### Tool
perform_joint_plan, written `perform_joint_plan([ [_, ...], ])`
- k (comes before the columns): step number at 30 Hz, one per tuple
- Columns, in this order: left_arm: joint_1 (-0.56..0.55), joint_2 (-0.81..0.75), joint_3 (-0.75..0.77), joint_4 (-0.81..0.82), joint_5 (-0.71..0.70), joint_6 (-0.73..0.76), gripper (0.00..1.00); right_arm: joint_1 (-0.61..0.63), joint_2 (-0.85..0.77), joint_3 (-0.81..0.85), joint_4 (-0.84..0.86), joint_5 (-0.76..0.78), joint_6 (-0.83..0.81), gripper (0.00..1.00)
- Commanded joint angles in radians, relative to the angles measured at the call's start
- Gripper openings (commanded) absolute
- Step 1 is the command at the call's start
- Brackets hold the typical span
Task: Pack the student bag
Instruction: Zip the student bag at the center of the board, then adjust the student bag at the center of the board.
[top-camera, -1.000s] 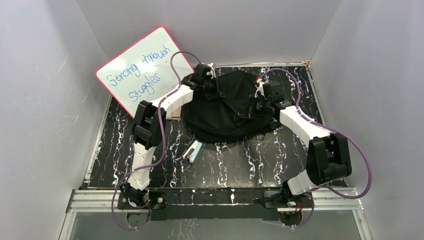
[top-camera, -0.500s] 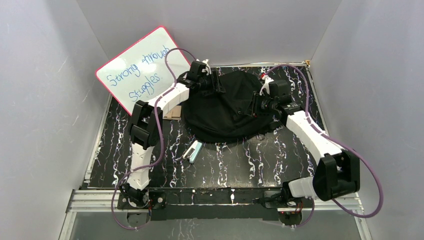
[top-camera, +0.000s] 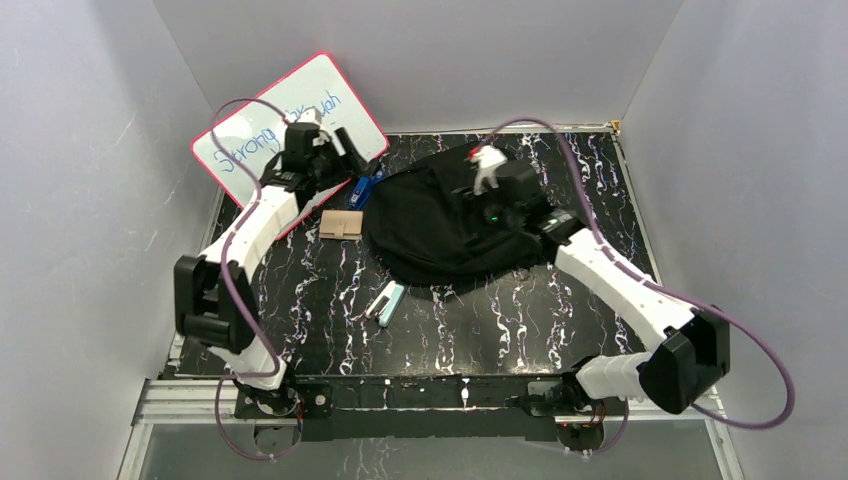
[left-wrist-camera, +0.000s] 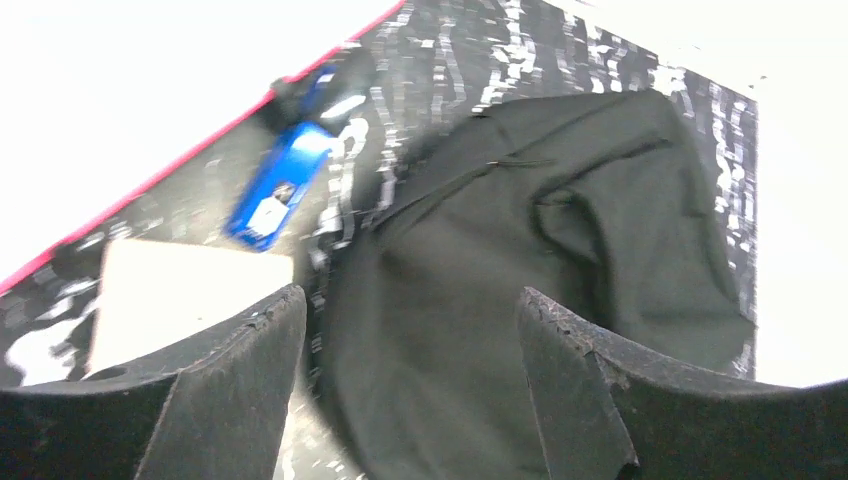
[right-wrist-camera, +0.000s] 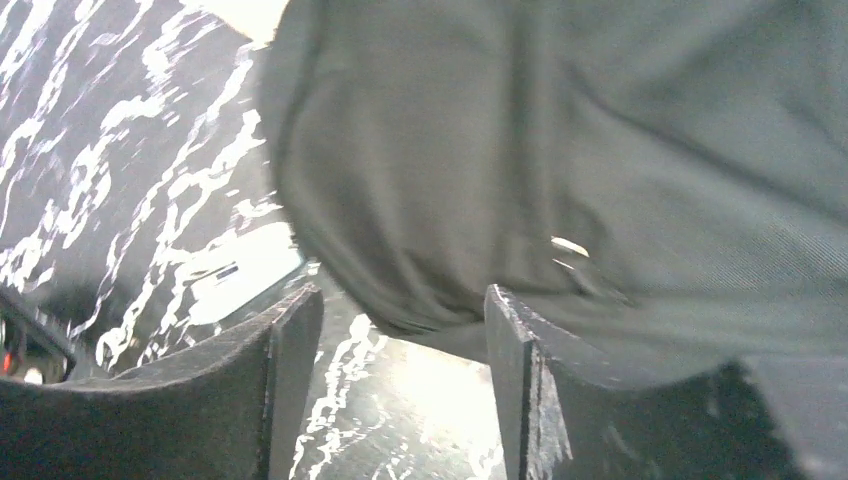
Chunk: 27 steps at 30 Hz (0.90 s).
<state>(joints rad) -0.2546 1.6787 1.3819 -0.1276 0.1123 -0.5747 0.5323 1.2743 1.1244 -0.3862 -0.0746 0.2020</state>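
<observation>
Large black soft fabric backpack (top-camera: 440, 225) at frame centre on marbled tabletop (top-camera: 480, 330). Left pincer (left-wrist-camera: 405, 310) at upper left, open, empty. Right pincer (right-wrist-camera: 400, 300) over the backpack, open too.

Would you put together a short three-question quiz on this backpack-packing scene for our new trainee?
1. True or false: the left tool is shut on the student bag.
2. Where does the blue item lie? A) inside the bag; B) on the table, between the whiteboard and the bag; C) in the left tool.
3. Which tool is over the bag in the top view?
Key: 1 false, its jaws stand open with nothing between them; 2 B; 3 the right tool.
</observation>
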Motion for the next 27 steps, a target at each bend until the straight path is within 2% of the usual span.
perform_joint_plan([
  [1,0.034,-0.183,-0.131,-0.083,-0.181,0.068,0.75,0.197,0.081,0.101,0.033,0.112,-0.114,0.73],
  [6,0.057,-0.368,-0.283,-0.153,-0.335,0.070,0.79,0.329,0.233,0.177,0.054,0.149,-0.199,0.88],
  [11,0.067,-0.521,-0.393,-0.215,-0.480,0.056,0.83,0.413,0.410,0.289,0.059,0.216,-0.274,0.98],
  [19,0.071,-0.650,-0.438,-0.352,-0.716,0.007,0.84,0.462,0.629,0.458,0.102,0.327,-0.306,0.99],
  [24,0.072,-0.730,-0.447,-0.376,-0.784,0.025,0.85,0.507,0.748,0.530,0.116,0.499,-0.345,0.99],
  [27,0.071,-0.755,-0.411,-0.428,-0.872,0.031,0.85,0.523,0.806,0.567,0.114,0.598,-0.369,0.99],
])
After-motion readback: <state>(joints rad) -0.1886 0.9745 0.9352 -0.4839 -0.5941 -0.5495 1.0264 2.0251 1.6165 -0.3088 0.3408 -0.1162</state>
